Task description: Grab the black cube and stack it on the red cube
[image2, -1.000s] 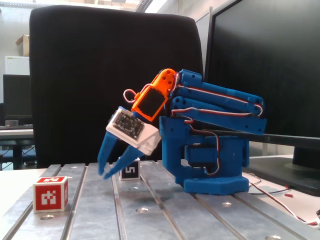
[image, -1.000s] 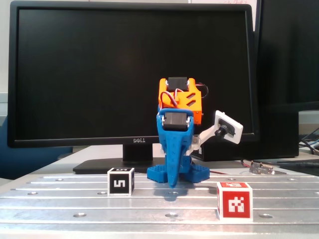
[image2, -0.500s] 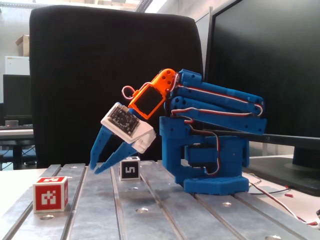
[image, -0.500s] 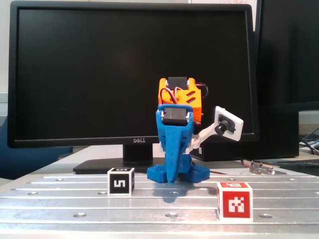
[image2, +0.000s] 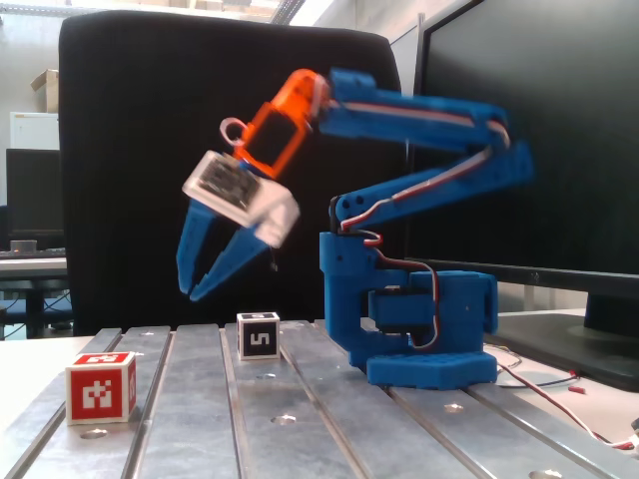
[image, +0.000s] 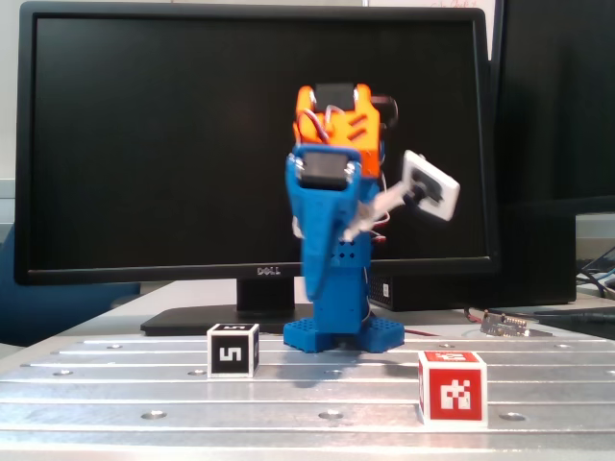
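The black cube [image: 233, 351] with a white "5" stands on the metal table, left of the arm's base in a fixed view. It also shows in the side fixed view [image2: 259, 335]. The red cube [image: 452, 386] with a white pixel marker stands nearer the front edge, at the right, and shows at the far left of the side view [image2: 101, 387]. My blue gripper [image2: 189, 292] hangs in the air, pointing down, well above the table between the two cubes. Its jaws are a little apart and empty. Seen from the front, the gripper [image: 315, 280] is blurred.
The arm's blue base [image: 344, 336] sits to the right of the black cube. A Dell monitor [image: 144, 144] stands behind the table, and a small metal part [image: 504, 324] with wires lies at the back right. The slotted table [image2: 300, 429] has screw holes.
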Available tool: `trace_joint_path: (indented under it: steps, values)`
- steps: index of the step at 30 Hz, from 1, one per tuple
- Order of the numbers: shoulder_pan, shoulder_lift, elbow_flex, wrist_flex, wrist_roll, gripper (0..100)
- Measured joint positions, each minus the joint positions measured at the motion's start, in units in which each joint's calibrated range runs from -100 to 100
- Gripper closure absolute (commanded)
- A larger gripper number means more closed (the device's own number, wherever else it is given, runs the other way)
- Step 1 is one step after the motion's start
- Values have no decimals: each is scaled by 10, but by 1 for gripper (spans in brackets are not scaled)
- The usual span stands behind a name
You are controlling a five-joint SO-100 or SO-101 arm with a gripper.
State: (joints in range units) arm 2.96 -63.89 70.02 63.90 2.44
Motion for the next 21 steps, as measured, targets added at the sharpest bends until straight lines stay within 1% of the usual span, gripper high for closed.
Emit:
trace_joint_path:
  steps: [4, 10, 21]
  values:
    - [41, 97, -80, 26, 44, 98]
    - [104, 181, -172, 95, 102, 98]
    - [187, 318, -279, 205, 175, 98]
